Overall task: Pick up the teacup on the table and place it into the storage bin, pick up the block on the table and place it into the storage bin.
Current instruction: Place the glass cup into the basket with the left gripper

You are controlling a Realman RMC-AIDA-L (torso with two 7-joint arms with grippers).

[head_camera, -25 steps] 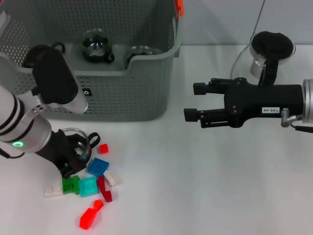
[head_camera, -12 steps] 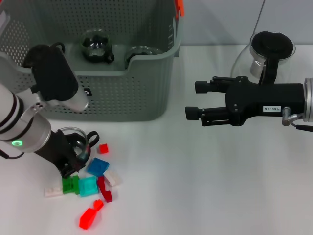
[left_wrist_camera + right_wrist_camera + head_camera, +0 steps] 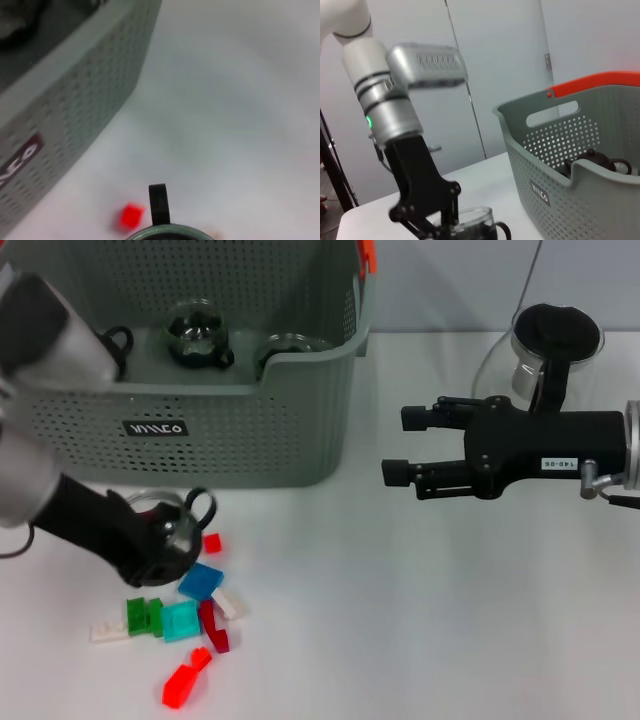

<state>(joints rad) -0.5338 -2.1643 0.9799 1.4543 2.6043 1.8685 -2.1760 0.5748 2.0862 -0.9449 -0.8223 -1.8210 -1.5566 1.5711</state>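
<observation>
Left claw point(image 3: 160, 545): low over the white counter point(image 3: 420, 620), just in front of the storage bin point(image 3: 200, 445); pinching the glass teacup point(image 3: 170, 530), seen in the head and right wrist views.
Teacup: at the left claw, black handle point(image 3: 200, 505) pointing toward the bin wall; whether its base touches the counter cannot be told. Left wrist view gives only its rim and handle point(image 3: 158, 204); right wrist view gives the upper part of the glass body point(image 3: 470, 222) between the black fingers.
Right claw point(image 3: 405, 445): held above the counter to the right of the bin, well apart from it, fingers spread with nothing between them; pointing toward the bin.
Storage bin: grey perforated basket at the back left, black logo label point(image 3: 155, 427) on the front wall, orange clip point(image 3: 367, 254) on the rim. Head view shows dark teapot-like items point(image 3: 195, 335) inside; right wrist view shows the same dark pieces point(image 3: 592, 160) through the notch in the wall.
Blocks: loose cluster on the counter just beside the left claw: small red block point(image 3: 212, 542), blue block point(image 3: 202, 580), teal block point(image 3: 181, 621), green block point(image 3: 144, 616), white pieces, larger red block point(image 3: 180, 685) nearest the camera. Left wrist view shows only the small red block point(image 3: 131, 216) next to the cup handle.
Glass pitcher point(image 3: 545, 350): black lid, behind the right arm; head view only.
</observation>
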